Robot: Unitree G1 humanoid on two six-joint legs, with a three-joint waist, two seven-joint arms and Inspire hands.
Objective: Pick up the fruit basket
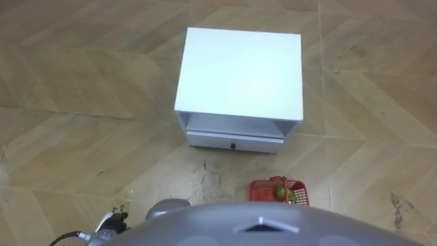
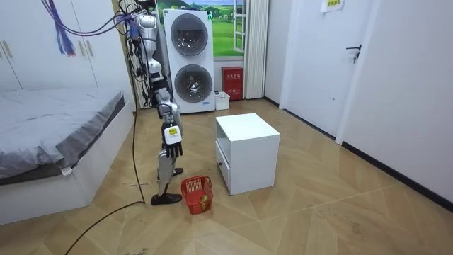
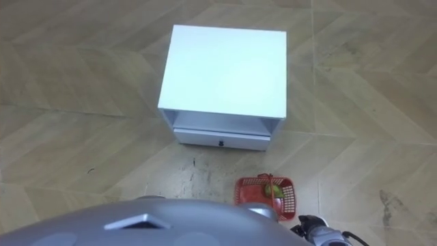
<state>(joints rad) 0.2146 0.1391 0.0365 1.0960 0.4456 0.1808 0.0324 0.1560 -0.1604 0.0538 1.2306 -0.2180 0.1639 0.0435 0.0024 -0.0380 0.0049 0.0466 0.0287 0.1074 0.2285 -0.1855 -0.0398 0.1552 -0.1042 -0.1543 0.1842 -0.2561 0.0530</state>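
Left hand (image 1: 113, 221) cut off, its grip impossible to tell; right hand (image 2: 173, 150) hangs slack, empty; fruit basket (image 1: 261, 191) half hidden

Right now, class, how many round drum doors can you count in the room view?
2. Both are on the white machine stack by the far wall: the upper door sits directly above the lower door. None looks hidden.
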